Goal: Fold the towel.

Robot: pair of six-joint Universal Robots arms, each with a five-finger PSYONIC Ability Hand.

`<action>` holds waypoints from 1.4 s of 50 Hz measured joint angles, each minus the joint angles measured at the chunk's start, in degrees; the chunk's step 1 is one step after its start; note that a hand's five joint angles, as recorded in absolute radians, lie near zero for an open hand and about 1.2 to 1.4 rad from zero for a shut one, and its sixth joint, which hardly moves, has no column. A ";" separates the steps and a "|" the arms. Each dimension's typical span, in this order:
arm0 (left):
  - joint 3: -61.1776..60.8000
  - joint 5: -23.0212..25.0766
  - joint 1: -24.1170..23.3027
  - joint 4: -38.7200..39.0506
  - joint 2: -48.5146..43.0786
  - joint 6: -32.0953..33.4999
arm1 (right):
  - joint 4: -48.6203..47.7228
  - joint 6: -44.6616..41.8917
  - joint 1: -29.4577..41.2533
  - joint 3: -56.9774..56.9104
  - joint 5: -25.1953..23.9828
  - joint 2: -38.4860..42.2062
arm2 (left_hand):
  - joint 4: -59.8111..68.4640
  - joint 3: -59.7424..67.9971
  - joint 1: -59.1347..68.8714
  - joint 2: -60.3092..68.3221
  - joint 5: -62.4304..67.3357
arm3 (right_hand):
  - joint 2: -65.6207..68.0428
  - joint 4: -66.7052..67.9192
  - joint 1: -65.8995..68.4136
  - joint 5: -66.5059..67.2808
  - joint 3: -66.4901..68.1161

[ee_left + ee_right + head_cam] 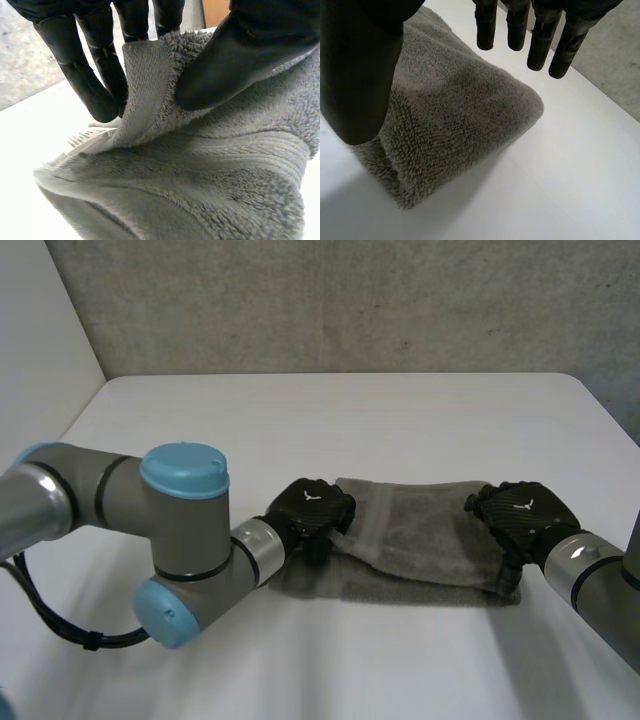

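Observation:
A grey towel (420,530) lies folded into a long strip across the near part of the white table (330,420). My left hand (310,510) sits at the strip's left end. In the left wrist view its thumb (235,55) and fingers (95,75) pinch a raised edge of the towel (150,95) between them. My right hand (520,512) hovers over the strip's right end. In the right wrist view its fingers (540,35) hang straight above the towel's folded corner (470,105), apart from the cloth.
A grey wall (350,300) rises behind the table's far edge. Bare tabletop stretches beyond the towel and in front of it.

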 measured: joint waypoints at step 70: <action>-27.06 -1.09 7.38 12.52 18.67 -11.94 | -13.29 4.75 -6.08 15.14 -3.88 -4.98 | -56.15 -58.32 -51.14 -53.47 -56.38 | 21.09 19.82 20.87 20.48 20.56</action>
